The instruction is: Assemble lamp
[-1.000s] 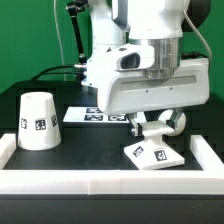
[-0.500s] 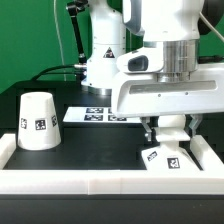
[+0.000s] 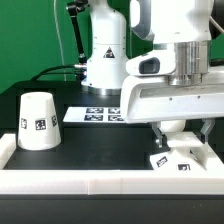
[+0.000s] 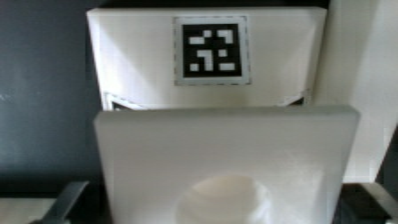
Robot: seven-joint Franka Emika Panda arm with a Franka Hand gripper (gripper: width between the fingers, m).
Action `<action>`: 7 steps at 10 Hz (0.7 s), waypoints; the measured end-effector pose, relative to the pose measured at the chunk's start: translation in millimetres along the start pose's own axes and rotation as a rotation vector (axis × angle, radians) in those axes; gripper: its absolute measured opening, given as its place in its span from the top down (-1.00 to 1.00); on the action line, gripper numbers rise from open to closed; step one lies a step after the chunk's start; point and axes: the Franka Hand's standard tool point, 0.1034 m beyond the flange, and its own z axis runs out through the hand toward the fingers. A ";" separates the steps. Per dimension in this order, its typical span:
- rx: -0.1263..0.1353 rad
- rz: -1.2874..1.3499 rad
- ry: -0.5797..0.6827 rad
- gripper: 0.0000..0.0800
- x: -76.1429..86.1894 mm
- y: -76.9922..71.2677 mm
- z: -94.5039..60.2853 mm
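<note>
Toward the exterior view's right, close to the front corner of the black surface [image 3: 100, 148], the end effector [image 3: 181, 136] hangs straight down over the lamp's base [image 3: 172, 162]. Its fingers stand fairly wide apart, one on each side of the base's raised white middle. They seem pressed against it, so the base is in its hold. From this angle I cannot tell whether the base rests on the surface or sits a little above it. Two square tags show on the base's sloped sides facing the exterior camera. The wrist view looks down on the same base [image 4: 222, 150], showing a flat white top with a faint round hollow and, beyond it, a sloped face bearing one tag [image 4: 214, 48]. The shade [image 3: 37, 120] stands well apart at the exterior view's left, wide end down, with three tags facing the camera. The marker board [image 3: 95, 113] lies flat between the shade and the arm [image 3: 108, 55]. A low white rail [image 3: 90, 182] edges the surface just in front of the base.
</note>
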 end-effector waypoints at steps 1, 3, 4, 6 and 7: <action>-0.001 0.000 0.010 -0.34 3.4 0.3 0.6; -0.002 -0.002 0.011 -0.34 3.5 0.4 0.3; -0.003 -0.005 0.010 -0.38 3.1 0.5 -0.2; -0.004 -0.018 0.015 -0.67 4.8 0.8 -7.3; -0.004 -0.025 0.019 -0.73 5.1 0.8 -11.3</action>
